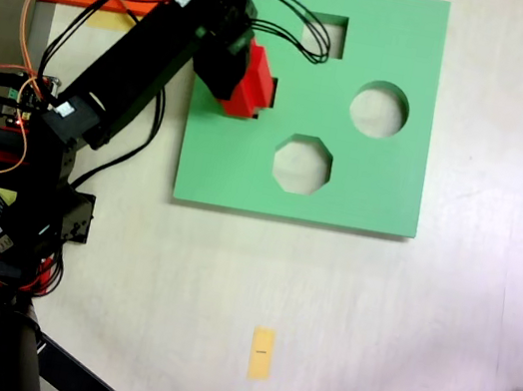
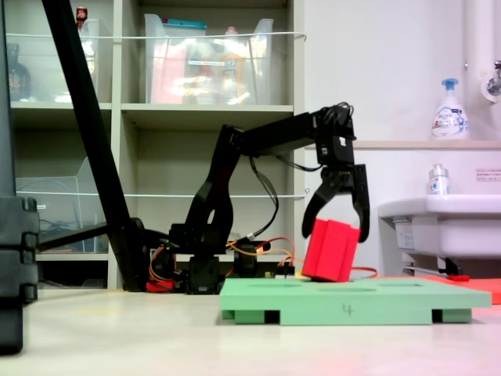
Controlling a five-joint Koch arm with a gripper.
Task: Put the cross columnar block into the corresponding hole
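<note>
The cross columnar block (image 2: 331,251), matte bright red foam with ridged sides, sits tilted on the green board (image 2: 356,301), its lower edge touching the board's top face in the second exterior view. The black pincer (image 2: 337,222) hangs over it with its curved jaws spread apart, one tip on either side of the block's upper end; whether the tips press the foam I cannot tell. In the first exterior view the block (image 1: 252,83) lies by the board's left edge, covering the corresponding hole (image 1: 268,87), of which only a dark notch shows at the block's right. The board (image 1: 384,192) is a flat, smooth square slab with a square cutout (image 1: 332,36), a round cutout (image 1: 379,110) and an octagonal cutout (image 1: 302,163). A handwritten "4" (image 2: 347,310) marks the board's front edge. The surface (image 1: 400,331) is pale and carries a small yellow tape strip (image 1: 261,353).
</note>
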